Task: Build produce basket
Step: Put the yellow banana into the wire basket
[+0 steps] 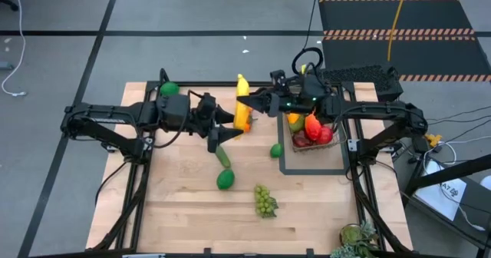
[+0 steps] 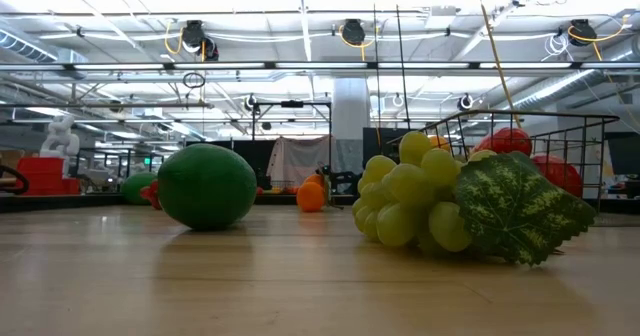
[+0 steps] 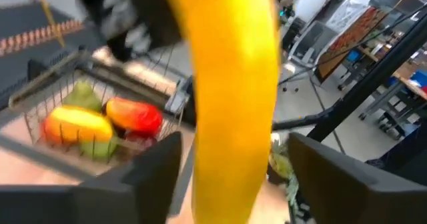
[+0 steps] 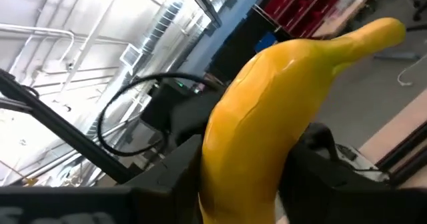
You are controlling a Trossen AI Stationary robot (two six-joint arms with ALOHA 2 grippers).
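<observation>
The yellow banana hangs above the table's middle, between my two grippers. My right gripper reaches it from the right and is shut on it. My left gripper comes from the left and is open. Its two fingers stand on either side of the banana with narrow gaps. The wire basket stands at the right with red and orange produce in it. The green grapes, a cucumber and a green fruit lie on the wood. My right gripper pinches the banana's body between its two fingers, about midway along it. The fingers come roughly level from the table's right and lie across the banana. The banana is lifted clear of the table, with its stem end free beyond the fingers.
A small lime lies beside the flat dark tray frame under the basket. Another green fruit sits at the far left corner. In the low view the grapes and a green fruit are nearest. Bare wood lies at the near left.
</observation>
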